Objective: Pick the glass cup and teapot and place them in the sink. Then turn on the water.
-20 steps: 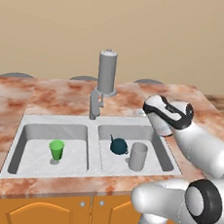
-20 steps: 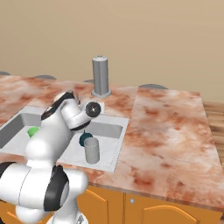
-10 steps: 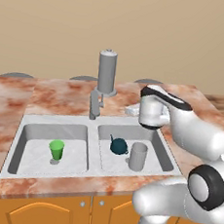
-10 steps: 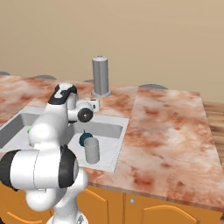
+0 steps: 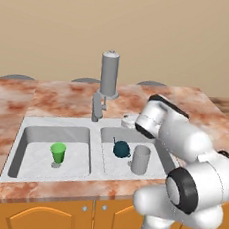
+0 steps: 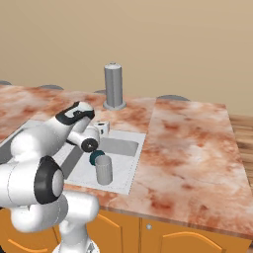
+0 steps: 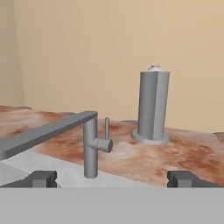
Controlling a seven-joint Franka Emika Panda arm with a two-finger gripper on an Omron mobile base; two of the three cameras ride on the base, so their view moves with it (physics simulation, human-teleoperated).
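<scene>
Since the earlier frames the arm has swung from the right-hand counter across to the back edge of the sink [image 5: 18, 141], its hand now turned toward the tap.

Left base view: the glass cup [image 5: 140, 160], a plain grey, faintly see-through tumbler, stands upright in the right basin, long axis vertical. Just beside it to the left sits the teapot [image 5: 121, 149], small, round, dark teal; which way its spout points is too small to tell. A green cup [image 5: 58, 153] stands upright in the left basin. The faucet [image 5: 96, 107] rises at the sink's back rim, between the basins, with the tall grey cylinder [image 5: 109, 74] behind it on the marbled counter [image 5: 48, 97].

Right base view: the gripper [image 6: 102, 128] hangs above the back of the sink, near the faucet, with cup and teapot below it.

Hand view: the two fingertips [image 7: 41, 178] stand far apart, wide open, holding nothing. Between them stands the faucet, post upright, its spout reaching left, a thin lever upright at its right side.
</scene>
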